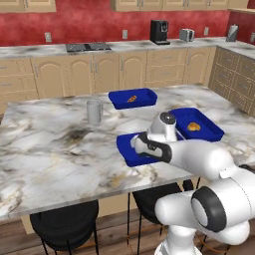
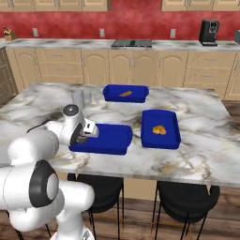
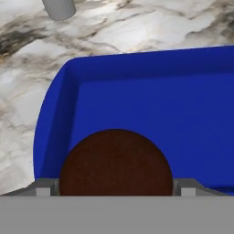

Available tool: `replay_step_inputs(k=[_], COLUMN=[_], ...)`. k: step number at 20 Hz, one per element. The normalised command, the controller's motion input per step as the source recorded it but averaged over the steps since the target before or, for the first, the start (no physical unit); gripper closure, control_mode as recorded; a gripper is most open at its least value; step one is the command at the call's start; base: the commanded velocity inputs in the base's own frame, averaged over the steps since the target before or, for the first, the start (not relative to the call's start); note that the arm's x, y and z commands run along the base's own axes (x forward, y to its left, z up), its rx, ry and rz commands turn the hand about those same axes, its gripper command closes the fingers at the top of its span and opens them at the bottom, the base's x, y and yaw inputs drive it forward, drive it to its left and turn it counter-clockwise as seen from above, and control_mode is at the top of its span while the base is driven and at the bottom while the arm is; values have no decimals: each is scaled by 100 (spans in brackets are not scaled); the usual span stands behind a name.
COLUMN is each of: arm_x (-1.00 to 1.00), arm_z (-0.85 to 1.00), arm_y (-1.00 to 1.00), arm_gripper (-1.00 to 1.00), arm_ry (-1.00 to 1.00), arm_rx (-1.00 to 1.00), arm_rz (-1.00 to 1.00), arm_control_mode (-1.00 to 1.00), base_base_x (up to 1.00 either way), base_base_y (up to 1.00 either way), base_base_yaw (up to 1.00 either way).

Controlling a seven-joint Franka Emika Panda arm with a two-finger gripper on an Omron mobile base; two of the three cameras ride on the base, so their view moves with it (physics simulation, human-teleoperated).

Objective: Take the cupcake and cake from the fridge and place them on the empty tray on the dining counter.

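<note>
The dark-brown cupcake (image 3: pixel 115 164) sits between my gripper's (image 3: pixel 115 188) two fingertips (image 3: pixel 43 187), which press against its sides, so the gripper is shut on it. It hangs over the left end of the empty blue tray (image 3: pixel 160 100), close to the rim. That tray (image 1: pixel 127 152) (image 2: pixel 110 139) lies on the marble dining counter (image 1: pixel 50 149) (image 2: pixel 206 140), with my hand (image 2: pixel 89 131) at its left end. The cake and the fridge are out of view.
Two more blue trays, each with an orange-brown piece, lie behind (image 1: pixel 132 98) (image 2: pixel 125 93) and to the right (image 1: pixel 196 124) (image 2: pixel 160 129). A grey cup (image 1: pixel 94 111) (image 2: pixel 77 97) stands left of my hand. Black stools (image 1: pixel 64 224) (image 2: pixel 187 201) are below the counter edge.
</note>
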Motion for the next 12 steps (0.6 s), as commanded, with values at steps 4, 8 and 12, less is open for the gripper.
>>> replay_step_inputs(k=[4, 8, 12], arm_x=[26, 27, 30], arm_z=[-24, -24, -23], arm_y=[0, 1, 3], arm_gripper=[100, 100, 100], arm_ry=[0, 0, 0], arm_rx=[0, 0, 0], arm_rz=[0, 0, 0], arm_control_mode=[-100, -100, -100], base_base_x=[0, 0, 0], base_base_y=[0, 0, 0], base_base_yaw=[0, 0, 0])
